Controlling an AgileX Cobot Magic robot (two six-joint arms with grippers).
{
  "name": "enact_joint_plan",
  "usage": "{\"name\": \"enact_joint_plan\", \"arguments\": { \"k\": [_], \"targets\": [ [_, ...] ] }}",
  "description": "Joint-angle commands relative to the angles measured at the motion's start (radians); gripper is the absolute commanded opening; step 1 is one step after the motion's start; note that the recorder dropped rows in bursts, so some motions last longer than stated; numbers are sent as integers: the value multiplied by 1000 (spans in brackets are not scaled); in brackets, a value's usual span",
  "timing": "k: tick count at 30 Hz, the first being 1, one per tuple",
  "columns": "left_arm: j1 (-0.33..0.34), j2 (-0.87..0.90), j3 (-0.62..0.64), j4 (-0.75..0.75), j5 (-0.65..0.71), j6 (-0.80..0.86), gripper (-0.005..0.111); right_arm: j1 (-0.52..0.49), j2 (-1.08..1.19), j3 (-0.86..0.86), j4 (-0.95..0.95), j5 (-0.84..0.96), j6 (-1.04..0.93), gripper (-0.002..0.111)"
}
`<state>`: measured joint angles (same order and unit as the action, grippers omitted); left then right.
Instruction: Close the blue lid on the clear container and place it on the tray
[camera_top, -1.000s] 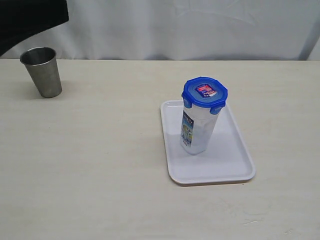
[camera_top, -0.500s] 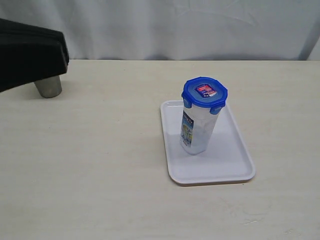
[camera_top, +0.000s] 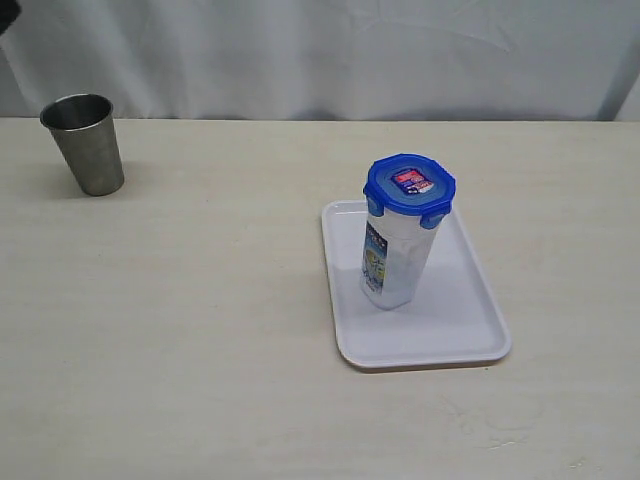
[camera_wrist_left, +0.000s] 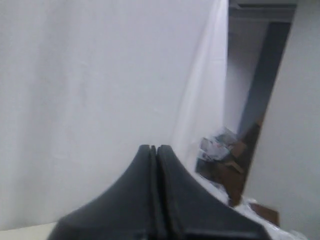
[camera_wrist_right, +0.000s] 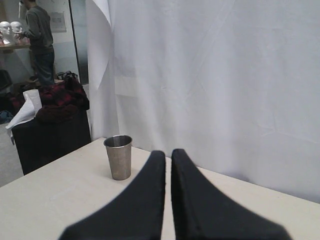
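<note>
The clear container (camera_top: 392, 262) stands upright on the white tray (camera_top: 470, 330), right of the table's middle. The blue lid (camera_top: 409, 185) sits on top of it with its flaps down. Neither gripper is near it. My left gripper (camera_wrist_left: 154, 148) is shut and empty, raised and facing the white curtain; only a dark sliver of that arm shows at the exterior view's top left corner. My right gripper (camera_wrist_right: 168, 152) is shut with nothing between its fingers and points along the table toward the steel cup.
A tapered steel cup (camera_top: 85, 143) stands at the table's far left corner, also visible as the steel cup (camera_wrist_right: 118, 156) in the right wrist view. A white curtain (camera_top: 340, 55) hangs behind the table.
The left arm, which swept across the steel cup half a second ago, has withdrawn up and out to the top left corner. The container, lid and tray have not moved.
</note>
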<state>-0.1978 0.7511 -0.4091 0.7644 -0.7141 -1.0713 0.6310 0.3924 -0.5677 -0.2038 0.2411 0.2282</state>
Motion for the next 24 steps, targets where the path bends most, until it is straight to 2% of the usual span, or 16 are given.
{"name": "enact_joint_plan", "arguments": {
  "k": [1, 5, 10, 16, 24],
  "targets": [
    [-1, -83, 104, -310, 88, 242, 0, -5, -4, 6, 6, -5, 3, 4],
    [-1, -149, 179, -549, 176, 438, 0, -5, -4, 6, 6, -5, 3, 4],
    [-1, -213, 215, -708, 282, 682, 0, -5, -4, 6, 6, -5, 3, 4],
    [-1, -298, 221, -764, 409, 843, 0, -5, -4, 6, 6, -5, 3, 4],
    [3, -444, 295, -792, 447, 958, 0, -5, -4, 6, 6, -5, 3, 4]
  ]
}}
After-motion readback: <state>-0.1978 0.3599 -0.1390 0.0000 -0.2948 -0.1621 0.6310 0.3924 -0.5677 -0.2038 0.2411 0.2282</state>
